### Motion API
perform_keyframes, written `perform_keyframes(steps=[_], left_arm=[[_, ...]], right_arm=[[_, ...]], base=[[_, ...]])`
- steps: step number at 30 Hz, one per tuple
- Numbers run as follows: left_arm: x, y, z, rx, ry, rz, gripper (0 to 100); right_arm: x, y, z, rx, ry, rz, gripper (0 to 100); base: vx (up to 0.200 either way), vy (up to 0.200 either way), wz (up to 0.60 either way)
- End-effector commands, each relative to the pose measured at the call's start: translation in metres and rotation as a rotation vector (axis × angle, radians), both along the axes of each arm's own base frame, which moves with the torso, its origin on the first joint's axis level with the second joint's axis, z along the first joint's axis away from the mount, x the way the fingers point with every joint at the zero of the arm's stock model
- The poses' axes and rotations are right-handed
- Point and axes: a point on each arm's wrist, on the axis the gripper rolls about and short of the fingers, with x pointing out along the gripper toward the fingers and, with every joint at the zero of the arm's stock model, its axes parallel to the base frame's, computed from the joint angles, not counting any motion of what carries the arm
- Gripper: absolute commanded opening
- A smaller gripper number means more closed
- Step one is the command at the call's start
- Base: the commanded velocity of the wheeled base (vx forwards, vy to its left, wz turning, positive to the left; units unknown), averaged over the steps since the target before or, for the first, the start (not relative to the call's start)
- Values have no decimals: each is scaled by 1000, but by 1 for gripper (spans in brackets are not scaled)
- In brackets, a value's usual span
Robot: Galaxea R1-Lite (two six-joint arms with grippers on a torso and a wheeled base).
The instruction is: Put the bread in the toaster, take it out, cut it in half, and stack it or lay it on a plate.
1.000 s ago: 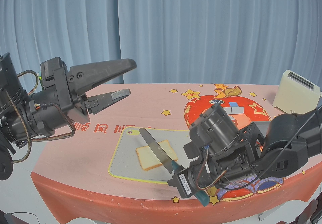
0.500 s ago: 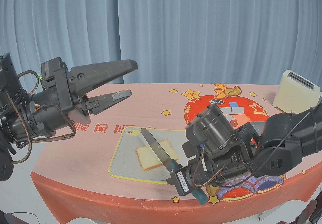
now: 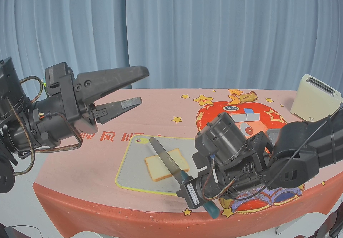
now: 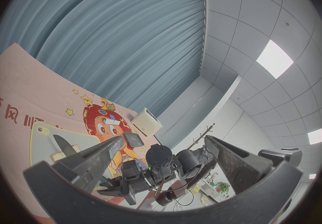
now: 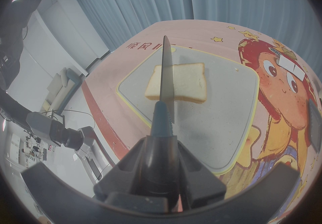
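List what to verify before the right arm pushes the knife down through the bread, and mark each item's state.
1. Knife grip: right gripper is shut on the handle of the knife. Ok.
2. Bread lies flat and whole on the cutting board. Ok.
3. Blade over the slice's middle: the head view suggests centred, the right wrist view nearer one edge. Cannot tell.
4. Left gripper away from the blade: open and raised, off to the board's left. Ok.
5. Bread pinned against sliding: nothing holds it down. Not ok.
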Motion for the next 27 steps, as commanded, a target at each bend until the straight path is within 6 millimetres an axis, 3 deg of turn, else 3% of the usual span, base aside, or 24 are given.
perform_keyframes(steps=[1, 7, 15, 16, 22, 27], left_arm=[[8, -4, -9, 25, 15, 2, 100], [26, -23, -42, 156, -12, 12, 100], [38, -30, -50, 175, -43, 78, 100], [41, -31, -52, 176, -45, 95, 0], [62, -40, -72, 224, -126, 132, 0], [58, -43, -86, 289, -189, 109, 0]], right_arm=[[0, 0, -1, -2, 2, 0, 0], [-3, -1, 3, 5, -2, 3, 0], [-4, -2, 5, 10, -2, 1, 0], [-4, -2, 5, 11, -3, 1, 0], [-4, -1, 4, 9, -1, 1, 0], [-4, -1, 2, 3, 4, 3, 0]], base=[[0, 0, 0], [0, 0, 0], [0, 0, 0], [0, 0, 0], [0, 0, 0], [0, 0, 0]])
